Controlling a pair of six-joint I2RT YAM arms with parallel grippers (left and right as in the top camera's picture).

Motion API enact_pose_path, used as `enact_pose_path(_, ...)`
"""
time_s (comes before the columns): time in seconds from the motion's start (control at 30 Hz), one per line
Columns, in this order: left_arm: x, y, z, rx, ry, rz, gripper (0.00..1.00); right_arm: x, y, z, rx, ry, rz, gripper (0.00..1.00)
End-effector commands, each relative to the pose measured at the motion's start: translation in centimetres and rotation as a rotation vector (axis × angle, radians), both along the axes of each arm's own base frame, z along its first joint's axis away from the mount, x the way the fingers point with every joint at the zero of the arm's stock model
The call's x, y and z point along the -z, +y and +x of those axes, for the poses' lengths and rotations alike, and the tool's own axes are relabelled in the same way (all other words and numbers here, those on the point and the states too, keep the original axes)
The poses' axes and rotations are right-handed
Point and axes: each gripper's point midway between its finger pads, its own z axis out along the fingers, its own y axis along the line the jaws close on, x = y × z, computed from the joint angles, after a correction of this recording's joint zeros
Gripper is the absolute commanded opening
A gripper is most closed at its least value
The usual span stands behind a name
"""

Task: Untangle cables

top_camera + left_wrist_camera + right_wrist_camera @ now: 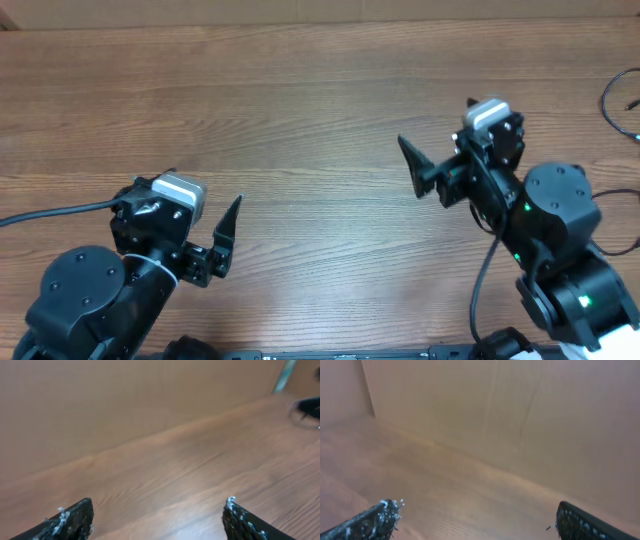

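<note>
The cables (614, 100) lie at the far right edge of the wooden counter (300, 110). They show as thin black cord bending in an open loop, much finer than either arm, with a small stub of an end poking in beside the loop. The edge of the overhead view cuts off most of them, so I cannot tell how many cords there are or whether they are knotted. They lie well apart from both tools, with nothing touching them. The left tool (157, 515) hangs over bare wood at the near left. Its two dark, scuffed fingers (75, 520) are spread wide with nothing between them. The right tool (477, 517) is raised on the right side and faces a plain brown wall (495, 420). Its jaws are also spread wide and empty.
</note>
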Motion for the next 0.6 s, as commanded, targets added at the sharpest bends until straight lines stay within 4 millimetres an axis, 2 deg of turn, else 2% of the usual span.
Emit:
enact_pose_path(0.0,0.2,0.7,-0.1,-0.029,0.005,0.038,0.87,-1.4,-1.4,-1.8,0.034,-0.028,0.031,1.00)
enact_pose_path(0.13,1.4,0.2,-1.0,0.022,0.059,0.041,0.88,-1.9,-3.3,-3.8,0.095,-0.032,0.063,1.00)
enact_pose_path(0.27,2.1,0.5,-1.9,0.014,0.095,0.030,0.93,-2.1,-4.8,-5.9,0.133,-0.030,0.100,1.00)
enact_pose_path(0.37,2.0,1.0,-2.8,0.004,0.091,0.002,0.93,-1.4,-5.5,-7.1,0.144,-0.009,0.086,1.00)
enact_pose_path(0.57,1.1,2.2,-5.5,-0.013,0.040,-0.075,0.93,1.3,-6.6,-7.9,0.199,0.103,0.079,1.00)
